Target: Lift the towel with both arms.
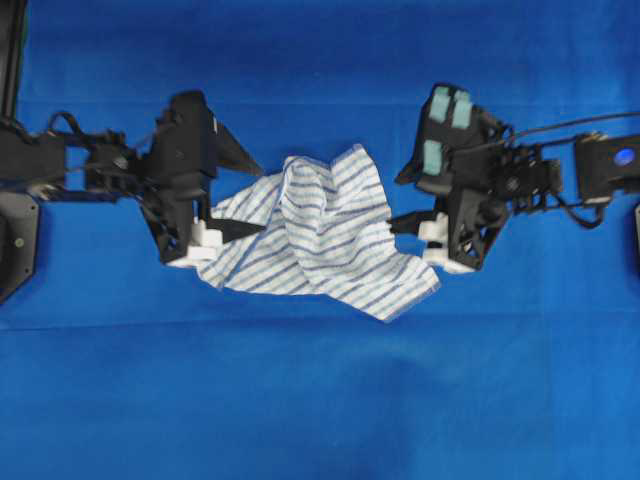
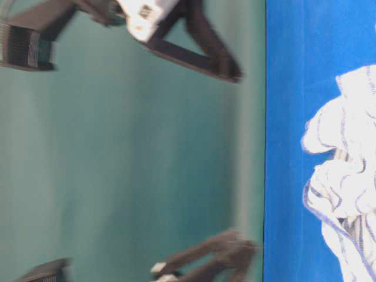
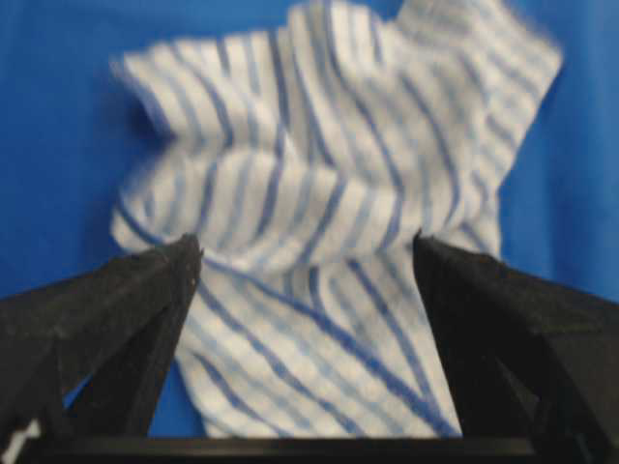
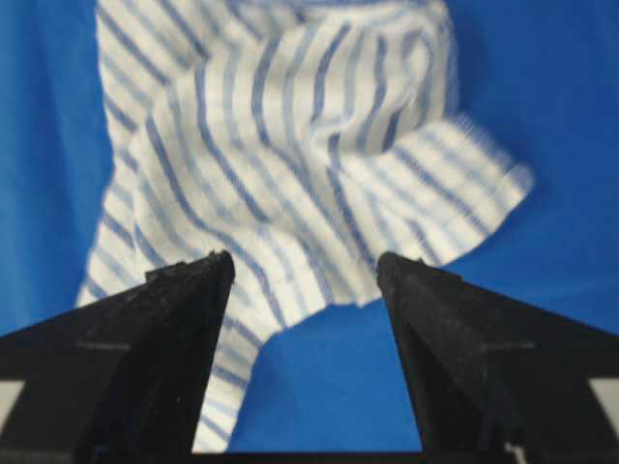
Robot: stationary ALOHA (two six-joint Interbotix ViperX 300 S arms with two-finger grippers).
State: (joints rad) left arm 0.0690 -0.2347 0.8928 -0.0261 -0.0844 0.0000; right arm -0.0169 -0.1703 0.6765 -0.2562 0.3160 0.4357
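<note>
Towel (image 1: 320, 225) lies crumpled mid-counter on the blue sheet (image 1: 320, 400), nearer the far edge. Left gripper (image 1: 240, 190) and right gripper (image 1: 405, 198) flank it — jaws apart on both, nothing clamped. Table-level view is blurred and cuts the towel off at its edge; contact unclear.

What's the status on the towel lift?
Left pincer open, right pincer open, both flanking the striped towel. Towel crumpled on blue sheet, ungripped. Nothing blocking.
</note>
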